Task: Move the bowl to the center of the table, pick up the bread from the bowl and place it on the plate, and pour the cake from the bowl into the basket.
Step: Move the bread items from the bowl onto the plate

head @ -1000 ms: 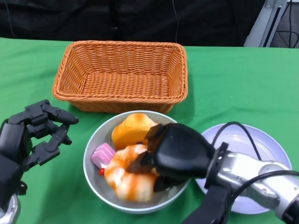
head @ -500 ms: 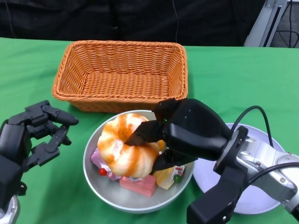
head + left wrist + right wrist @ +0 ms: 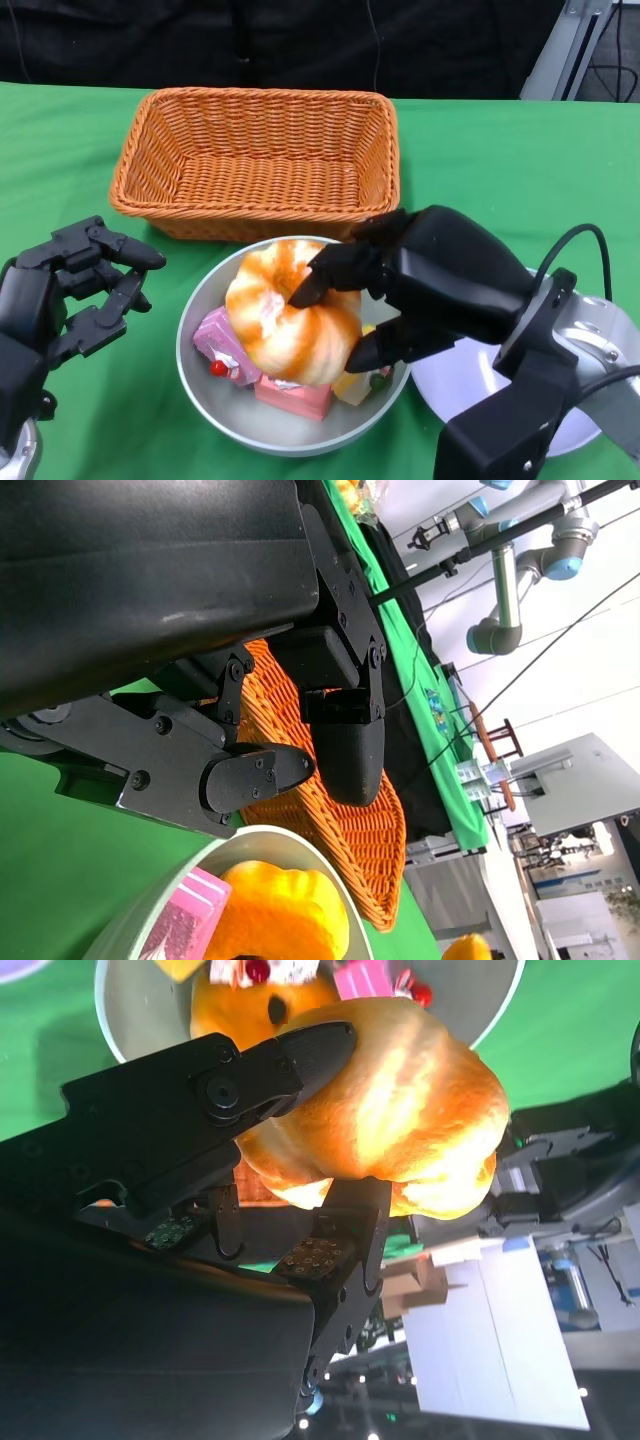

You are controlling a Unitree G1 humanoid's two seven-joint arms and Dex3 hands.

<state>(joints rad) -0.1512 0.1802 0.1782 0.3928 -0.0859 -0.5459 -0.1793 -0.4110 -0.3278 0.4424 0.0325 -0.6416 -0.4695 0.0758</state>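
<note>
Right hand (image 3: 400,300) has the bread (image 3: 292,325) pinched between its upper fingers and a lower one, and from where I'm standing that grip looks thin: the fingertips (image 3: 318,1045) press only into the near side of the round, glazed loaf, with most of its bulk hanging out beyond them. It sits lifted just above the bowl (image 3: 215,412), over the pink cake piece (image 3: 221,340) and the other small cakes underneath. The plate (image 3: 470,385) is off to the robot's right, largely hidden under the forearm, so the loaf would have to swing sideways across the bowl's rim to get there. My worry is that the soft, slick crust could roll out of the pinch during that swing, dropping back among the cakes or bouncing onto the green cloth. A low carry could also clip the rim and nudge the bowl, which lies very close to the basket (image 3: 255,165), possibly touching it. Squeezing harder might just dent the bread and squirt it loose. Left hand (image 3: 75,285) hovers beside the bowl with fingers apart, holding nothing and not touching it, so nothing steadies the bowl if it gets bumped.
</note>
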